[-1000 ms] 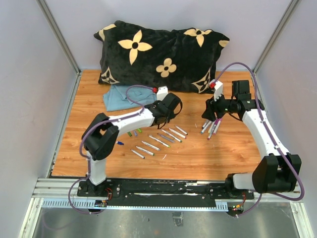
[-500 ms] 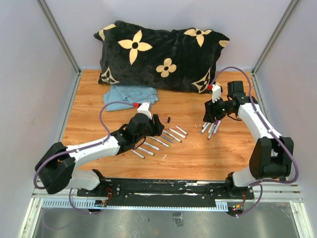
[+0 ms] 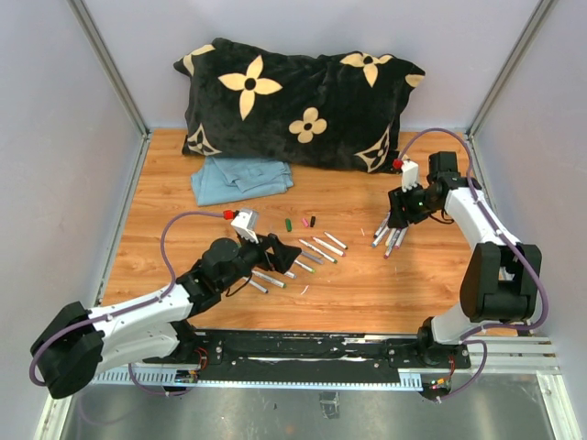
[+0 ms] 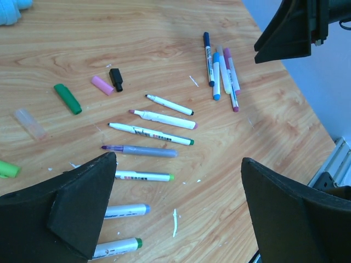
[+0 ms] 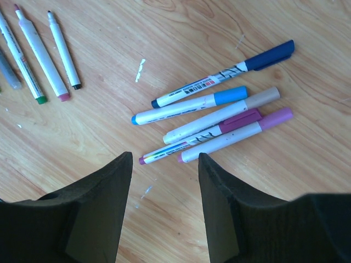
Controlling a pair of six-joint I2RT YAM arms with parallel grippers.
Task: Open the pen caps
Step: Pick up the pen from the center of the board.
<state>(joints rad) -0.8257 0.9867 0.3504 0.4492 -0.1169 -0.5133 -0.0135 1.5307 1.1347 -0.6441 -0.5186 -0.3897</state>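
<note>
The left pincer [image 3: 281, 250] hangs spread wide and empty over uncapped pens [image 4: 163, 118] on the worktop [image 3: 367, 284], loose pen caps [image 3: 304, 222] at its one o'clock seen from above, while the half-open right pincer [image 3: 395, 220] holds nothing above five capped pens [image 5: 214, 118].

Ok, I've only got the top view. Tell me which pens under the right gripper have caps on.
Observer: Right wrist view: all five pens are capped, in dark blue, light blue, beige, purple and pink.
Operator: Now list the loose caps near the left gripper.
Observer: Left wrist view: green cap, pink cap, black cap, and a clear cap you probably can't make out.
Operator: Confirm the left gripper is empty.
Observer: Yes, it is open with nothing between its fingers, above the uncapped row.
</note>
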